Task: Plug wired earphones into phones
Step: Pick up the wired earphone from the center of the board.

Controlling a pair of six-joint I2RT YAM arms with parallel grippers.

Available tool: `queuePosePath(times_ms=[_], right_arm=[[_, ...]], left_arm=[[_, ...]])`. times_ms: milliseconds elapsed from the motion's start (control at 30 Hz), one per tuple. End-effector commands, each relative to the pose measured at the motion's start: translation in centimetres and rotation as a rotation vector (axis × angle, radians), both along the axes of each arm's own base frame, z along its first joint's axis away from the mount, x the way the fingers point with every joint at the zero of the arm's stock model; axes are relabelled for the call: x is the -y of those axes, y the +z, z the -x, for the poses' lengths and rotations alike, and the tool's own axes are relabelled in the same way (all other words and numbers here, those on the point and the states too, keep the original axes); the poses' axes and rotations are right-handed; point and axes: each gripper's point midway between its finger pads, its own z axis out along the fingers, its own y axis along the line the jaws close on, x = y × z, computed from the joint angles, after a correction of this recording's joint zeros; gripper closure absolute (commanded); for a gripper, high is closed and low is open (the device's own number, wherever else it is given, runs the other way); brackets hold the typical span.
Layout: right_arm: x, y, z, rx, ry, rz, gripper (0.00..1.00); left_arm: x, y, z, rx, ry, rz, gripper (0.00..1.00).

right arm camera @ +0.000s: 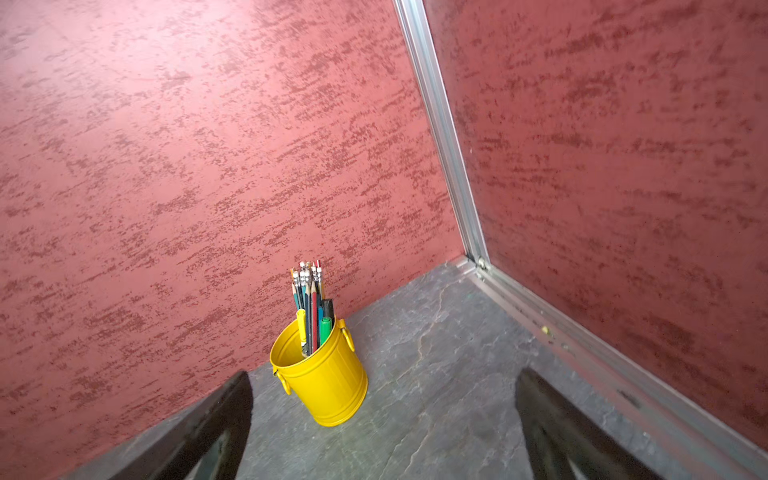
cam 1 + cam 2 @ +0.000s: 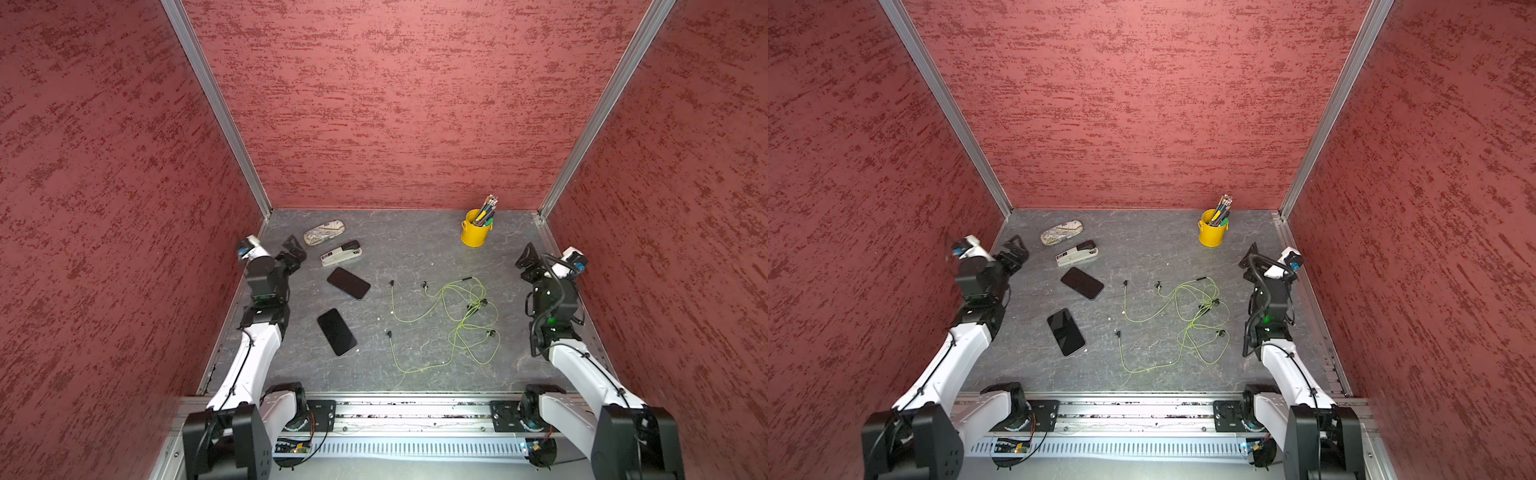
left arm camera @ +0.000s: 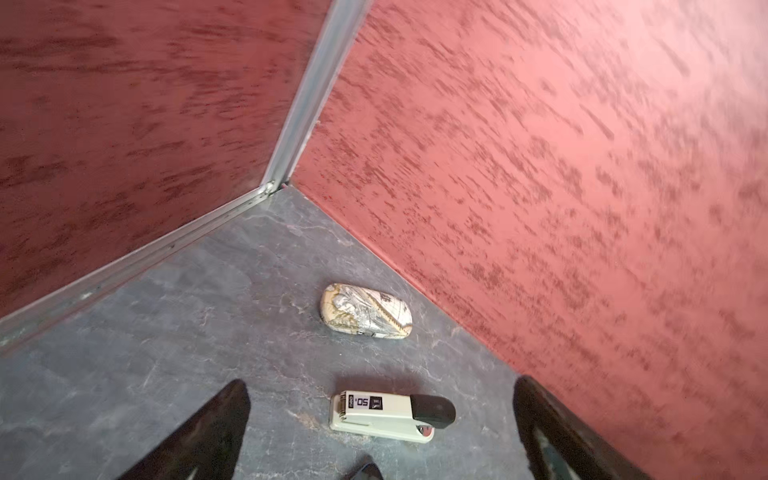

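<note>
Two black phones lie flat on the grey floor left of centre in both top views, one (image 2: 348,283) (image 2: 1082,283) farther back and one (image 2: 336,331) (image 2: 1066,331) nearer. To their right, the wired earphones (image 2: 475,305) (image 2: 1210,305) sprawl as tangled yellow-green cables, with two black plugs (image 2: 391,283) (image 2: 388,333) pointing towards the phones. My left gripper (image 2: 295,249) (image 3: 382,384) hovers open at the left wall, to the left of the stapler. My right gripper (image 2: 527,259) (image 1: 384,376) stands open at the right wall, empty. Both are well away from the earphones.
A grey-and-black stapler (image 2: 341,253) (image 3: 386,415) and a patterned beige case (image 2: 324,232) (image 3: 365,311) lie behind the phones. A yellow bucket (image 2: 476,230) (image 1: 324,374) of pencils stands at the back right. Red walls enclose three sides.
</note>
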Motion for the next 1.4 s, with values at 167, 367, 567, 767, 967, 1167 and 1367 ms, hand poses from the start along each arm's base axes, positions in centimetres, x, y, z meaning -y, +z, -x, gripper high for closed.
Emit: queuePosePath(times_ms=[167, 367, 567, 767, 967, 1167, 1367], right_arm=[[-6.8, -7.1, -0.3, -0.33, 0.311, -0.355, 0.09], [-19.0, -3.5, -1.4, -0.276, 0.624, -0.307, 0.13], [-30.7, -5.0, -2.6, -0.29, 0.84, -0.305, 0.25], [-37.0, -10.2, -4.9, -0.38, 0.896, -0.336, 0.48], [-39.6, -15.4, -6.3, -0.508, 0.884, -0.296, 0.58], [-40.2, -18.2, -6.6, -0.591, 0.86, -0.265, 0.63], [-40.1, -19.6, -6.0, -0.645, 0.851, -0.227, 0.65]], left_arm=[[4.4, -6.6, 4.3, -0.369, -0.175, 0.429, 0.0], [5.9, -6.0, 6.7, -0.543, -0.11, 0.09, 0.01], [2.3, -7.7, 9.0, -0.526, -0.026, 0.337, 0.01], [1.7, -9.1, 10.6, -0.553, -0.035, 0.374, 0.01], [0.3, -9.9, 12.6, -0.644, 0.08, 0.332, 0.0], [0.4, -10.6, 13.2, -0.668, 0.101, 0.362, 0.0], [0.3, -10.7, 13.3, -0.671, 0.118, 0.373, 0.0]])
